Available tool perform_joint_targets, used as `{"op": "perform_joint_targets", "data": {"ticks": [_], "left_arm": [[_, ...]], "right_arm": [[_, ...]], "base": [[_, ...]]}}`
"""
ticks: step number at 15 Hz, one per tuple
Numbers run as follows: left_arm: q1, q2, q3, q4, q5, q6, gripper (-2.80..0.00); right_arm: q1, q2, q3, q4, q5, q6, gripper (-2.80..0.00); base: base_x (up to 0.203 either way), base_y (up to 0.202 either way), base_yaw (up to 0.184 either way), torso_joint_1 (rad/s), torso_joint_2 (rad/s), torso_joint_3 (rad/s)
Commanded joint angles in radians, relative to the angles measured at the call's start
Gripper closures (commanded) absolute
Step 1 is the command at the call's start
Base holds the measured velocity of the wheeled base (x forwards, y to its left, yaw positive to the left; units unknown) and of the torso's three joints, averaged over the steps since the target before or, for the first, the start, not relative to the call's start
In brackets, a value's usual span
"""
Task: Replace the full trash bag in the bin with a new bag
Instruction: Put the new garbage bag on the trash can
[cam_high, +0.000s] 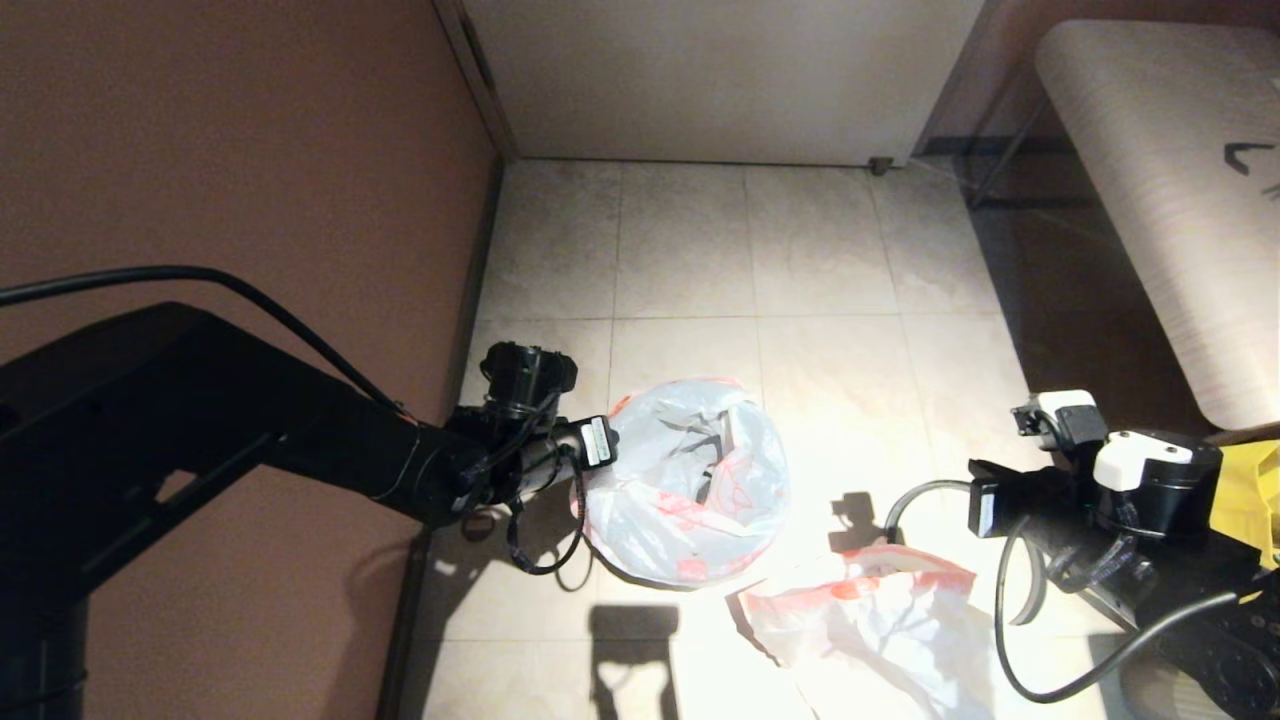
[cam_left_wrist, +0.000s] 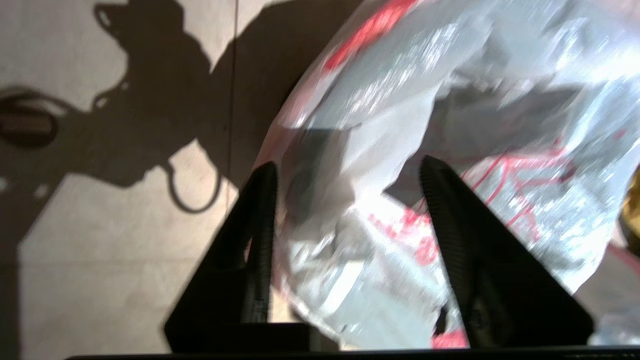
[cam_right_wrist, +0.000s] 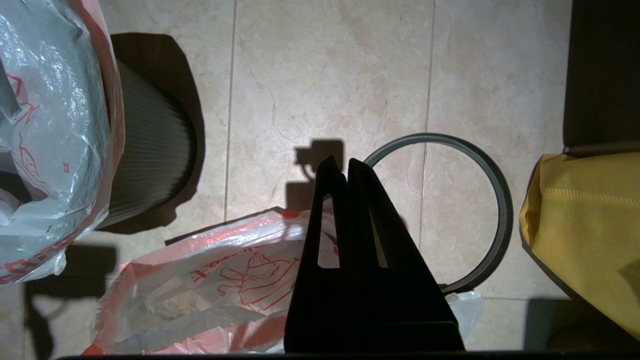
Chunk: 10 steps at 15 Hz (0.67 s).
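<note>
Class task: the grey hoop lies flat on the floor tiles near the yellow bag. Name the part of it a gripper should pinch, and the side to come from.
Probably the hoop on its far arc, from straight above, one finger inside and one outside: it lies flat and thin, and there it is bare, while the shut right gripper covers its near side.

A translucent white bag (cam_high: 690, 480) with red printed line drawings and a red-pink edge is showing at the centre of the head view. A second bag (cam_high: 880, 630) of the same white with red print is lying at the lower right. The bin (cam_right_wrist: 150, 150) is showing dark grey, finely ribbed sides in the upper left of the right wrist view. A thin grey hoop (cam_right_wrist: 492, 185) is lying at centre right there, and a yellow bag (cam_right_wrist: 585, 220) is sitting at the right edge. The floor tiles (cam_high: 800, 250) are showing pale beige with faint marbling. The wall (cam_high: 250, 150) at the left is looking reddish brown.
</note>
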Motion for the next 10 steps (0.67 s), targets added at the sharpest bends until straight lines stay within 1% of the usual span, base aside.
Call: {"op": "perform_joint_targets", "data": {"ticks": [1,3,4,10], "left_arm": [[0.007,0.042,-0.067,-0.004,-0.001,-0.008,0.0],[0.023,0.089,-0.133,0.003,-0.001,-0.035,0.0],[0.029,0.11,-0.148,0.005,0.001,-0.041,0.0],[0.041,0.198,-0.249,0.014,0.004,-0.04,0.0]], "right_arm": [[0.009,0.013,0.001,-0.008,-0.003,0.001,0.0],[0.022,0.025,0.001,-0.011,-0.022,0.003,0.0],[0.024,0.027,0.0,-0.014,-0.023,0.003,0.0],[0.025,0.03,-0.001,-0.02,-0.024,0.003,0.0]], "base": [[0.0,0.0,0.0,0.0,0.0,0.0],[0.0,0.0,0.0,0.0,0.0,0.0],[0.0,0.0,0.0,0.0,0.0,0.0],[0.0,0.0,0.0,0.0,0.0,0.0]]}}
